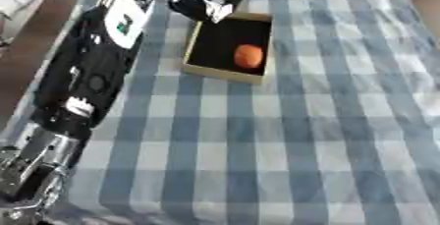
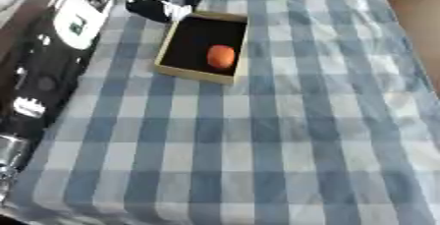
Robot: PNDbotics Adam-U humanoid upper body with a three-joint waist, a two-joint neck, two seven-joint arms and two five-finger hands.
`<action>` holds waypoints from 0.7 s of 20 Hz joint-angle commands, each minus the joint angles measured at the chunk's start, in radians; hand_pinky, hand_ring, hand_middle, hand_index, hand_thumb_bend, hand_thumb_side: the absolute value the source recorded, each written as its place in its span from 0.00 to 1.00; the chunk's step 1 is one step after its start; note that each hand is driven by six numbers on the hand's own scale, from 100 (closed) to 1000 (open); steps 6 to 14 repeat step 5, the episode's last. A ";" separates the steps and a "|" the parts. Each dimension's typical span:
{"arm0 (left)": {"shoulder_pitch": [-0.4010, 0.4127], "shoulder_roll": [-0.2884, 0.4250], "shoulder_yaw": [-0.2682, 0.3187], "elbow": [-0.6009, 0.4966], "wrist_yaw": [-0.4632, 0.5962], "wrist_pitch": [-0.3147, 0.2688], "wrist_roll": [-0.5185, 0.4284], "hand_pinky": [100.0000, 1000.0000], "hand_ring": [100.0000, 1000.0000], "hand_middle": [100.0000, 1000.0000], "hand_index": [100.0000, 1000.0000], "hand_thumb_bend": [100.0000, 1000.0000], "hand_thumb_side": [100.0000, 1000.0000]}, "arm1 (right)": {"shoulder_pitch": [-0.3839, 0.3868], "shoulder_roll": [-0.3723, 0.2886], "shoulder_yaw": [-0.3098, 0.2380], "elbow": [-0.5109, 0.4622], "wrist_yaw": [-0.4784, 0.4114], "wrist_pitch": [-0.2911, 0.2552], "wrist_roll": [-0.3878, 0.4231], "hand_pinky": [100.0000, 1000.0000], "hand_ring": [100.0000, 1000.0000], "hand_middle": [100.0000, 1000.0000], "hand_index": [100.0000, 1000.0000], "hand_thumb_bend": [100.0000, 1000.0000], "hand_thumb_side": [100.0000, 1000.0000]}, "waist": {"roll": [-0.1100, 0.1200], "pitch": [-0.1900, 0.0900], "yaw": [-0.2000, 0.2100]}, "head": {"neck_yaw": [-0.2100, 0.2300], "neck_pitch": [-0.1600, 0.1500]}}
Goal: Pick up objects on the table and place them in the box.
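Nearest the camera, the robot's left arm (image 1: 82,86) enters at the lower left, black with silver joints, and runs up the left edge of the table toward the far side. At its end, the left hand (image 1: 206,8) sits at the far left corner of the box (image 1: 225,74), well above the rim. Its fingers are dark and merge together, so whether they are spread, curled or pinching cannot be told. Nothing is seen held in it.

To its right lies the box, shallow, tan-walled, with a dark floor, resting on the blue-and-white checked tablecloth (image 1: 301,150). Inside it, near the right wall and toward the near side, lies an orange, rounded object (image 1: 248,56), apart from the hand.

Further right, the cloth shows no other loose thing, up to the bare table edge (image 2: 421,32) at the far right. The right hand appears in neither view.

Judged from this layout, one object is already placed and no object is left in sight on the cloth; the task appears to be at or near its end, with the left hand's retreat from the box the likely remainder.
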State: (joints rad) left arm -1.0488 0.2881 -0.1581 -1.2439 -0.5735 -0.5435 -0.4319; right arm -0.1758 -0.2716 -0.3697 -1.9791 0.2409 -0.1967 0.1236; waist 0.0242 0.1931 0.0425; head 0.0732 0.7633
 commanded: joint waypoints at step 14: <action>0.102 0.195 -0.021 -0.347 0.441 0.101 -0.058 0.51 0.64 0.62 0.79 0.00 0.38 | -0.016 -0.090 -0.015 -0.021 0.038 -0.017 -0.044 0.69 0.68 0.71 0.70 0.00 0.68 | -0.005 -0.026 0.013 | -0.027 0.007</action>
